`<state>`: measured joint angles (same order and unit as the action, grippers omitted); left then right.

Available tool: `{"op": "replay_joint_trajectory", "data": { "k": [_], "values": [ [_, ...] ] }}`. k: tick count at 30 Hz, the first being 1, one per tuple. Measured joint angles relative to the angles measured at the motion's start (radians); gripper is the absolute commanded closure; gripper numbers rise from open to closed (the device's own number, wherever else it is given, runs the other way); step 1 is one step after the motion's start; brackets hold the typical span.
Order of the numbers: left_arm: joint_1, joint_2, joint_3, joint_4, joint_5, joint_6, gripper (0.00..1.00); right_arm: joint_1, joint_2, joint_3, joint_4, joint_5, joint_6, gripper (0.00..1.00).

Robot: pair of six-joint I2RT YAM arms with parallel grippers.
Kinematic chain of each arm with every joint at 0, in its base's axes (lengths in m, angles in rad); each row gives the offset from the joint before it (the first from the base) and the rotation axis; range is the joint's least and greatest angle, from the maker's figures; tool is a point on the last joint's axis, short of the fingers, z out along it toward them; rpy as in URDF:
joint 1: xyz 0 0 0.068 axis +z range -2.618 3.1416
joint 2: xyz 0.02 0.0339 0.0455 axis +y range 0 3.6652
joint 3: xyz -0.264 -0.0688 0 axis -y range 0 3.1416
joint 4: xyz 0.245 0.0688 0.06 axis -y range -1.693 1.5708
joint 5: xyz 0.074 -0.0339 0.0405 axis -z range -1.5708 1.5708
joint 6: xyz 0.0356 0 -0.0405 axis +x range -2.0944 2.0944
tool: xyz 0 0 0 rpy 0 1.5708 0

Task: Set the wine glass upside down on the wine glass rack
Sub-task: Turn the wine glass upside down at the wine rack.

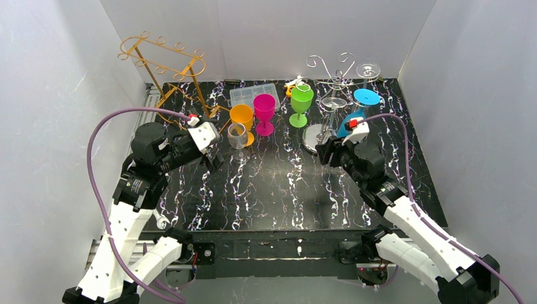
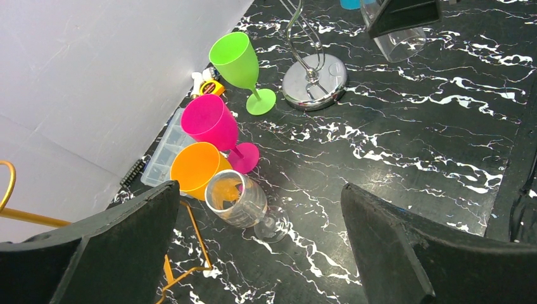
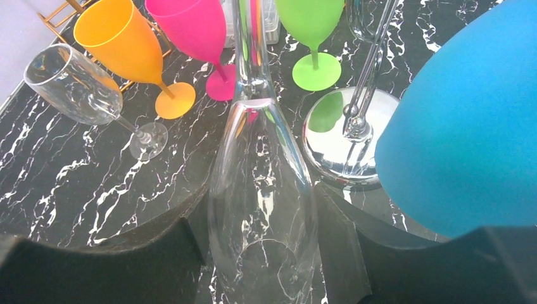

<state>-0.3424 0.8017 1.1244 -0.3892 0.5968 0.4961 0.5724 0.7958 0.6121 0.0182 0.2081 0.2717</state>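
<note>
Two racks: a silver rack (image 2: 315, 81) stands at the right back of the table (image 1: 285, 190), and a gold rack (image 1: 166, 69) at the left back.
Hung already: a blue glass (image 3: 456, 120) and a clear one (image 1: 368, 68) hang foot-up on the silver rack; I see nothing on the gold rack.
Task glass: I take it to be the clear flute (image 3: 263, 158), off the table and right by the silver rack's post, bowl low and stem running up toward the rack's arms.
Progress: late, I'd say. The flute is lifted and turned over, but I can't tell whether its foot sits in a rack arm yet.
Left to do: slide the foot into an arm if it isn't there, then let go and draw back.
Right arm: reaches forward to the silver rack, wrist tipped upward.
Right gripper (image 3: 263, 221): jaws pinching the flute's bowl from both sides.
Left arm: bent at the elbow, reaching toward the gold rack's foot, hovering above the table.
Left gripper (image 2: 259, 193): jaws spread wide and holding nothing, aimed at a clear glass (image 1: 237, 134) standing on the table.
Waiting glasses: orange (image 1: 241, 117) just behind that clear glass, then pink (image 1: 264, 107) and green (image 1: 301, 100), all upright.
</note>
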Motion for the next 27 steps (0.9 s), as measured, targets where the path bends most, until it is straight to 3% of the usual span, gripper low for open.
{"op": "replay_joint_trajectory", "data": {
  "k": [4,7,20,27],
  "values": [
    [0.000,0.000,0.000,0.000,-0.002,0.000,0.02,0.000,0.017,0.000,0.009,0.001,0.016,0.20],
    [0.000,0.002,0.000,0.000,-0.003,0.000,0.02,0.000,0.025,0.000,0.007,0.002,0.021,0.13],
    [0.000,0.003,0.000,0.000,-0.003,0.001,0.02,0.000,-0.027,0.036,-0.124,-0.021,0.037,0.18],
    [0.000,0.009,0.000,0.001,-0.002,0.014,0.02,0.000,0.011,0.363,-0.417,-0.156,0.039,0.21]
  ]
}}
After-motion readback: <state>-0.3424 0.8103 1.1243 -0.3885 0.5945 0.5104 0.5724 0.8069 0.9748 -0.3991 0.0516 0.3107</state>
